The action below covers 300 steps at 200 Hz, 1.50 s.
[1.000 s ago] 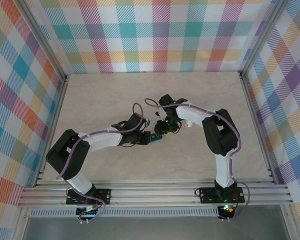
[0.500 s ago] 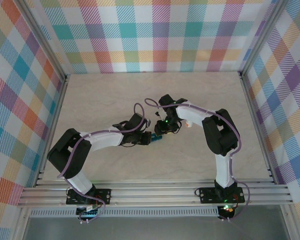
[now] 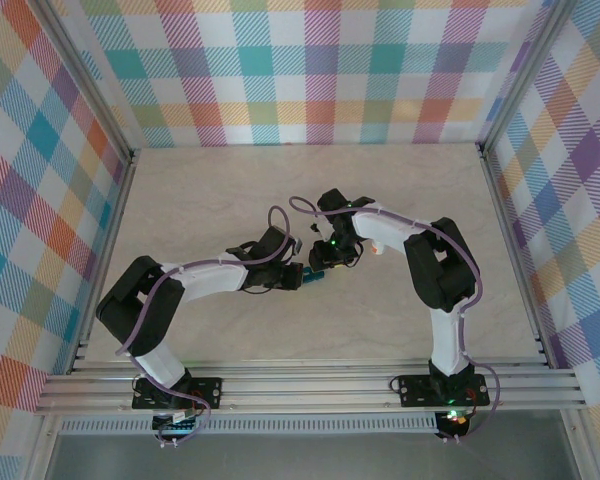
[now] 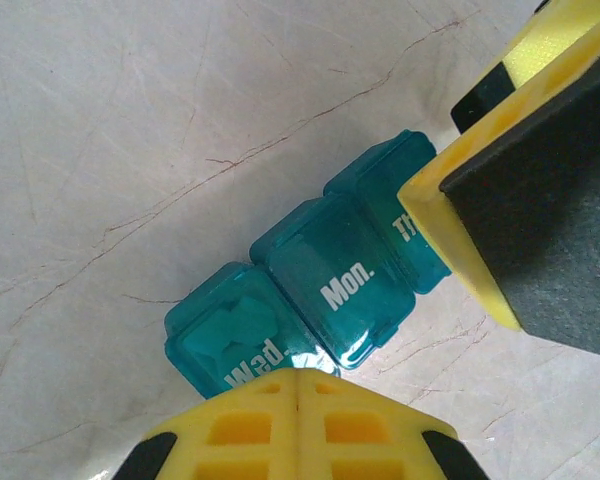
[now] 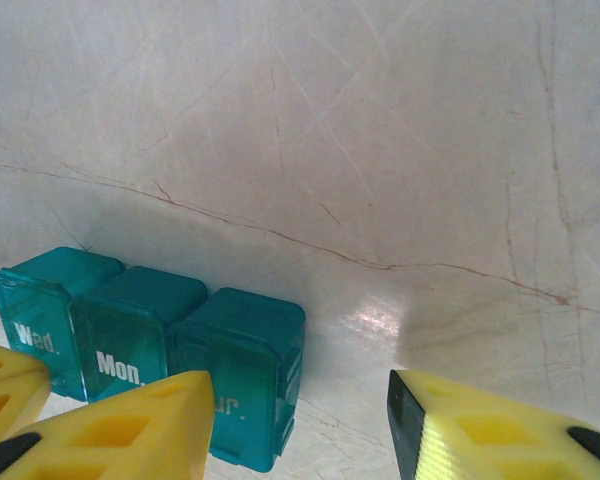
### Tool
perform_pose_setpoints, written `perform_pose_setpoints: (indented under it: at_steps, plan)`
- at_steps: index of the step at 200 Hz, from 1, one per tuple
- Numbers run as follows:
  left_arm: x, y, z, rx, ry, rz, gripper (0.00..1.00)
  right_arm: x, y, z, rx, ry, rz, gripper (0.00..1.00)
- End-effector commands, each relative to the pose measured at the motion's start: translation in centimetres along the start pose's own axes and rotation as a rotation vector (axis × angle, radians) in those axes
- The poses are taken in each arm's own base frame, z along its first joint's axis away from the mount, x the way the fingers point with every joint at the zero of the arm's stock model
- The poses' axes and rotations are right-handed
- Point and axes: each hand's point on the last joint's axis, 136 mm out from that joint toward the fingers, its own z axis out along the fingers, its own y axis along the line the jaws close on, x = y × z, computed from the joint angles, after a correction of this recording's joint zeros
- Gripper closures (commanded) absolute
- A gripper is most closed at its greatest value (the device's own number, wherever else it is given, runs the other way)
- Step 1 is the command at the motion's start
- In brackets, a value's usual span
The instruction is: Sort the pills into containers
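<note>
The containers [image 4: 325, 265] are a teal strip of three joined compartments with shut lids marked Wed., Mon. and Thur., lying flat on the table. Pale shapes show through the Wed. lid. My left gripper [image 4: 300, 378] is shut, its joined yellow fingertips touching the strip's near edge between Wed. and Mon. My right gripper [image 5: 300, 392] is open, with one finger [image 5: 130, 430] over the Thur. compartment of the containers [image 5: 245, 345] and the other over bare table. From above, the left gripper [image 3: 296, 276] and the right gripper [image 3: 326, 262] meet at the containers [image 3: 315, 275]. No loose pills are visible.
The pale marbled table [image 3: 230, 200] stretches to checked walls on three sides. An aluminium rail [image 3: 310, 385] carries both arm bases along the near edge.
The left arm has hardly moved. The right arm and the strip look unmoved.
</note>
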Motion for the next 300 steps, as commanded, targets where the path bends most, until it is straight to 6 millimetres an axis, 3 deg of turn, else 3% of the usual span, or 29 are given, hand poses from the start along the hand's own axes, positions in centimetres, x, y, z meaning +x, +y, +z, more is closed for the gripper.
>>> perform_pose_setpoints:
  at_steps: [1,27,55,107,133,162,173,196,222,273,300]
  plan:
    - [2.7,2.2,1.3,-0.096,0.087,0.001,1.00,0.3,-0.3,0.9,0.004,0.022,0.019,0.49]
    - [1.4,1.6,0.6,-0.088,0.043,0.009,1.00,0.0,0.3,0.3,-0.018,0.012,0.028,0.49]
    - [-1.0,0.5,-1.0,-0.071,-0.046,0.036,0.97,-1.5,1.7,-1.7,-0.066,-0.037,0.051,0.48]
    - [-6.6,-2.4,-6.7,-0.013,-0.293,0.086,0.63,-6.6,4.3,-8.7,-0.208,-0.216,0.152,0.40]
    - [-8.6,-3.0,-9.8,-0.026,-0.393,0.113,0.38,-8.3,4.7,-12.2,-0.259,-0.294,0.188,0.32]
    - [-10.1,-2.7,-13.6,-0.075,-0.512,0.135,0.09,-8.8,4.1,-15.9,-0.255,-0.392,0.187,0.19]
    - [-10.6,-2.0,-15.2,-0.113,-0.560,0.135,0.00,-8.8,3.6,-17.4,-0.248,-0.433,0.182,0.14]
    - [-11.5,-0.2,-18.3,-0.208,-0.650,0.124,0.00,-8.0,2.9,-20.1,-0.233,-0.511,0.167,0.00]
    - [-12.4,3.1,-21.0,-0.336,-0.739,0.061,0.00,-6.9,1.0,-22.7,-0.160,-0.612,0.163,0.01]
    - [-13.0,10.2,-26.3,-0.500,-0.954,-0.059,0.00,-3.5,-7.1,-28.2,0.176,-0.910,0.254,0.01]
    - [-12.1,14.4,-27.6,-0.604,-1.004,-0.130,0.00,-1.0,-12.4,-30.2,0.354,-1.072,0.376,0.01]
